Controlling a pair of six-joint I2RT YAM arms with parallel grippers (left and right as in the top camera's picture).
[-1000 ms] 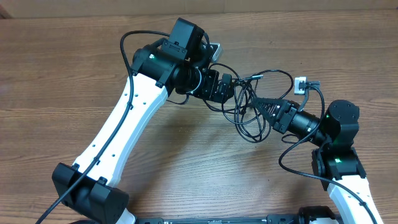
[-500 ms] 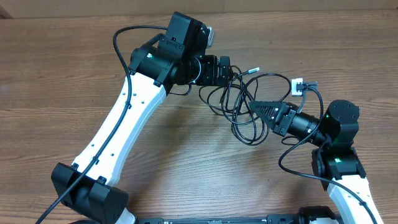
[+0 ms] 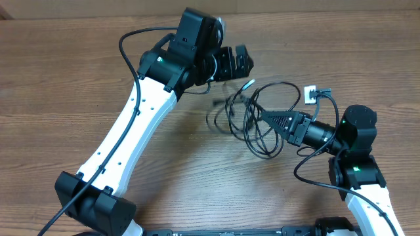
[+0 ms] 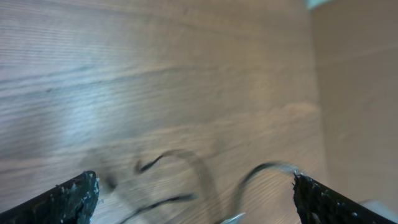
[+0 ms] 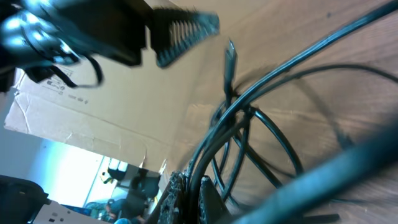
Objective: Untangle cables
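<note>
The cables hang as a loose bunch of thin black loops above the wooden table, with a silver plug tip sticking up at the top. My right gripper reaches in from the right and is shut on strands of the cables, which run between its fingers. My left gripper hangs open above and behind the bunch, holding nothing. In the left wrist view its wide-apart fingertips frame blurred cables below.
A small white camera sits on the right arm's wrist, to the right of the bunch. The right arm's own thick cable loops beside its base. The left arm's white link crosses the table's left half. Cardboard stands beyond the table.
My left gripper has pulled up and back out of the bunch. The cables have dropped and shifted a little to the left. My right gripper keeps its grip and has moved slightly left.
</note>
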